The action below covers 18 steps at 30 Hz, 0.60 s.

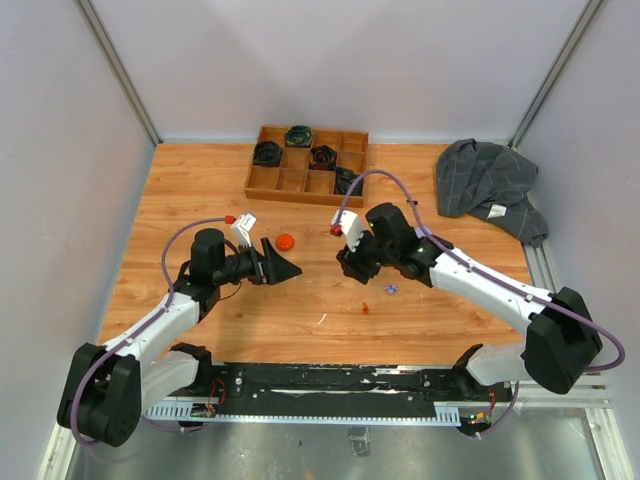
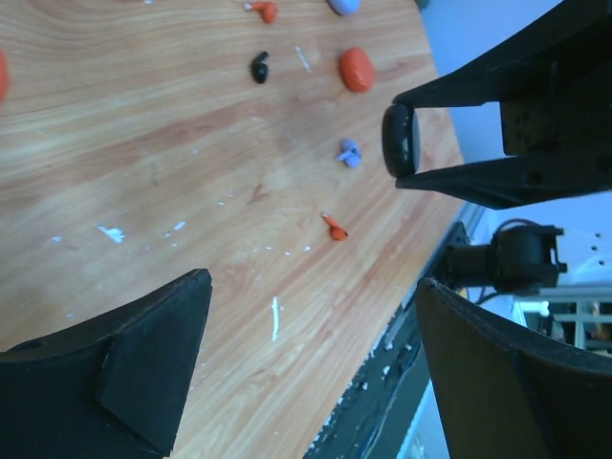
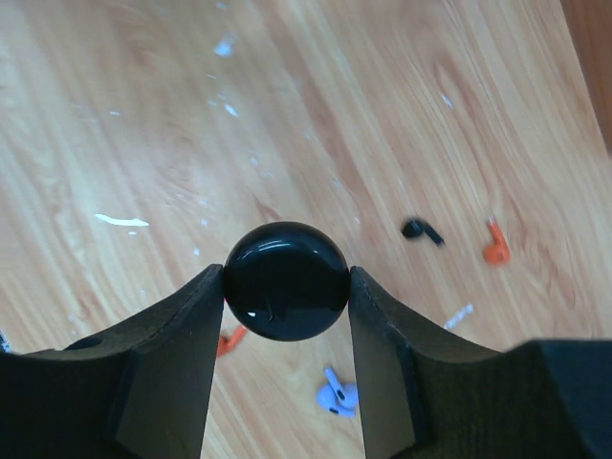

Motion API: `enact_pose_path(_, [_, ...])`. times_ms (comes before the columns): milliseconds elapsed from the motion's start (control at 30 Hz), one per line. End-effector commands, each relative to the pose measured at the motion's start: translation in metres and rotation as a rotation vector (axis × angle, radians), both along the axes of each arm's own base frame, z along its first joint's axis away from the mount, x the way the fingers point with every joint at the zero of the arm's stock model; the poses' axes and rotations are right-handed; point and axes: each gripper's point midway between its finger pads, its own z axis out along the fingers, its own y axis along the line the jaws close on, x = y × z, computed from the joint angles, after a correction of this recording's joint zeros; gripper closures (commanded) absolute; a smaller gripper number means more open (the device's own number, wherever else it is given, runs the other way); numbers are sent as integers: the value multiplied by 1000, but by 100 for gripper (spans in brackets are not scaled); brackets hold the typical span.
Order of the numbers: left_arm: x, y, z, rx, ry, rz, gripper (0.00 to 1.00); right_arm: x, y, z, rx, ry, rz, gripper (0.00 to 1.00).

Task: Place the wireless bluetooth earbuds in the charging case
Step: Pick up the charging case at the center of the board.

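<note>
My right gripper (image 1: 350, 264) is shut on a round glossy black charging case (image 3: 286, 281), held edge-on above the wood; it also shows in the left wrist view (image 2: 400, 140). Below it lie a lavender earbud pair (image 3: 337, 394), an orange-red earbud (image 3: 229, 339) partly behind a finger, a black earbud (image 3: 421, 230) and another orange-red earbud (image 3: 494, 249). From above, an orange-red earbud (image 1: 366, 307) and a lavender earbud (image 1: 391, 289) show. My left gripper (image 1: 281, 268) is open and empty, pointing at the right one; its jaws (image 2: 314, 287) stand wide apart.
An orange puck-like case (image 1: 285, 241) lies between the grippers, toward the back. A wooden compartment tray (image 1: 290, 182) with several black cases stands at the back. A grey cloth (image 1: 490, 185) lies back right. Thin white slivers (image 2: 274, 318) dot the table (image 1: 200, 200).
</note>
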Motion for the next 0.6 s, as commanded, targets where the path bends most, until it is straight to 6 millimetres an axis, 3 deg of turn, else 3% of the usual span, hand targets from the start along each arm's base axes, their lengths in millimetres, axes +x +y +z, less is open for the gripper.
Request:
enact_pose_path(0, [-11, -18, 24, -64, -22, -112, 10, -26, 37, 24, -10, -136, 334, 62])
enact_pose_path(267, [-24, -36, 31, -115, 7, -207, 19, -60, 75, 43, -55, -312, 678, 58])
enact_pose_path(567, [-35, -46, 44, -168, 0, -252, 28, -68, 92, 53, -94, -383, 819, 57])
